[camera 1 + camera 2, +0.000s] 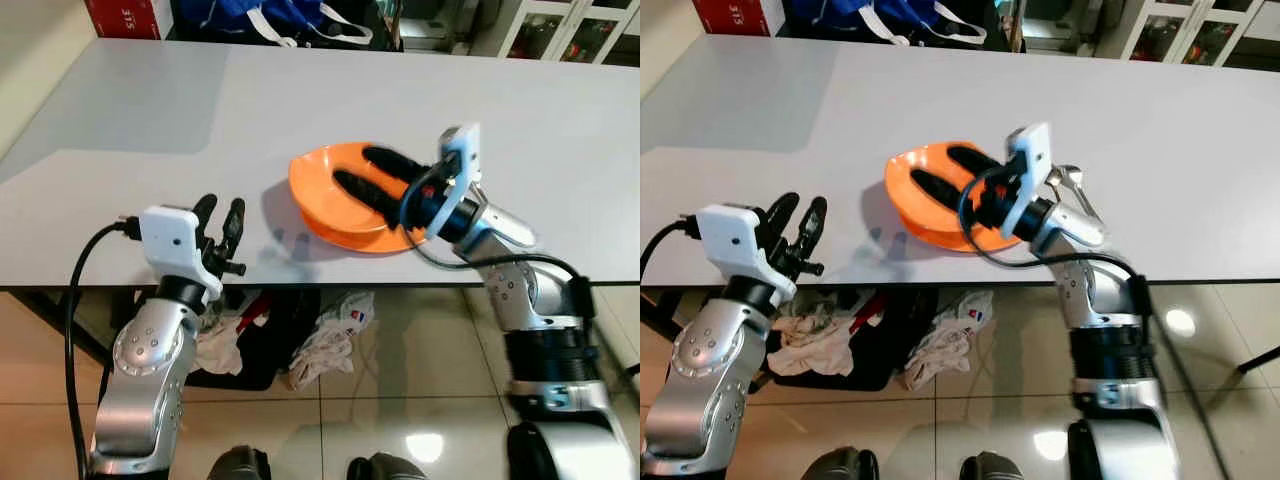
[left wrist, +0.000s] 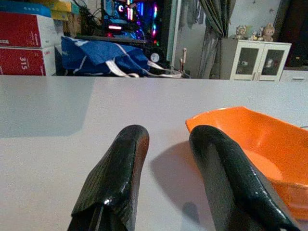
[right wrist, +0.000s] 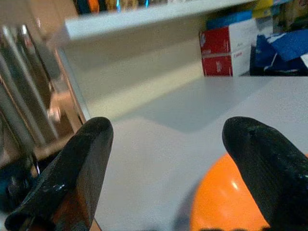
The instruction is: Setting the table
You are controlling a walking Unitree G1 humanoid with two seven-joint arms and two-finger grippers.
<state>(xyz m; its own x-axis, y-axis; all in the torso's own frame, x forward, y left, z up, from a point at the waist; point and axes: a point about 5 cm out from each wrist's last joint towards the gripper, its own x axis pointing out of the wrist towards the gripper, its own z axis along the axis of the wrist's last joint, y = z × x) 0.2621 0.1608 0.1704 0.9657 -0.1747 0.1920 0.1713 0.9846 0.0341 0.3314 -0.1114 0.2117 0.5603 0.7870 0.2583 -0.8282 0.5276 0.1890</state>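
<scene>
Left gripper (image 1: 222,228): parted, empty, at table (image 1: 150,120) edge. Right gripper (image 1: 375,180): spread above 1 orange bowl (image 1: 325,185). Setting under way, judging by the bowl and cutlery on the tabletop.

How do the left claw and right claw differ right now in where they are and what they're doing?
The right claw reaches over the orange bowl, its fingers spread above the bowl's inside; the left claw hovers at the table's near edge, beside the bowl and apart from it. The right claw is spread wide, while the left claw's fingers stand closer together. Both are open and hold nothing.
</scene>
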